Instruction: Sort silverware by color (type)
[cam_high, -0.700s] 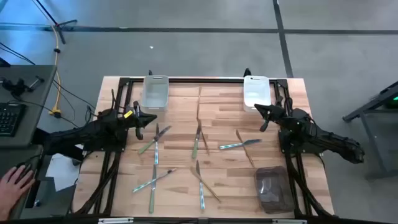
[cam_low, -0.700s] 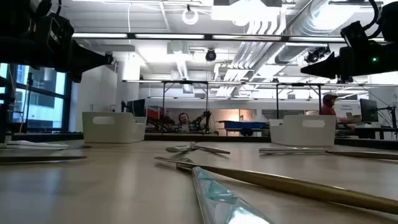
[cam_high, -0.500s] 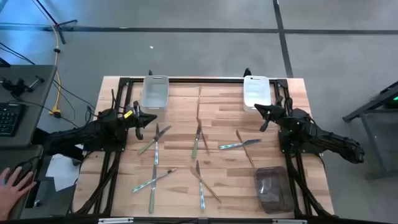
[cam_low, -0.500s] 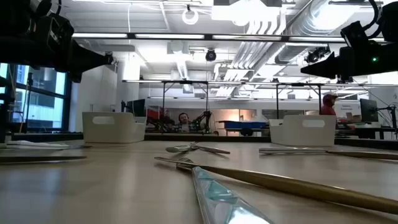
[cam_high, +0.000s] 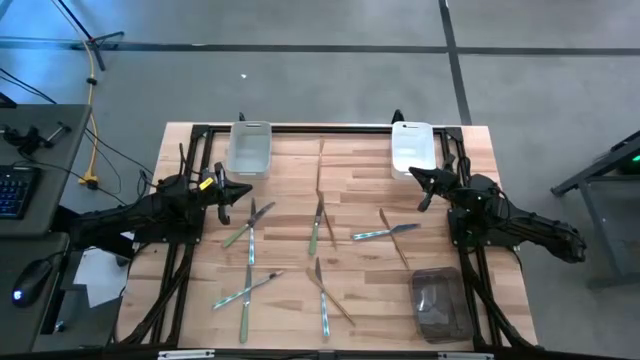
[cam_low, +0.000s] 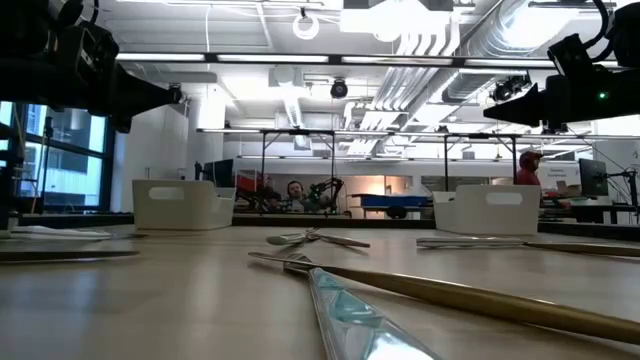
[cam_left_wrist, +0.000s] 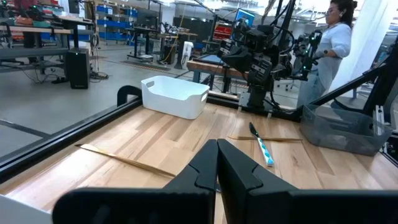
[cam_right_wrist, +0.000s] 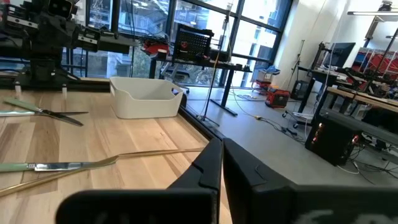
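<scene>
Silverware (cam_high: 318, 228): scattered mid-frame on table (cam_high: 290, 170), long axes mostly top-to-bottom, one knife (cam_high: 384, 232) lying left-right | left gripper (cam_high: 237, 191): pressed together, centre-left, empty | right gripper (cam_high: 423, 181): pressed together, centre-right, empty

Grey concrete floor (cam_high: 330, 80), tall windows (cam_right_wrist: 149, 25), ceiling ducts (cam_low: 440, 30).

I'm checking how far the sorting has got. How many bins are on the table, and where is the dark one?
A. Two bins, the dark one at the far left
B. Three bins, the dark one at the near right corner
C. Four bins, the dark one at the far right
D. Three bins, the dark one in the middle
B: the high view shows a light grey bin and a white bin along the far edge, and a dark bin at the near right corner.
</scene>
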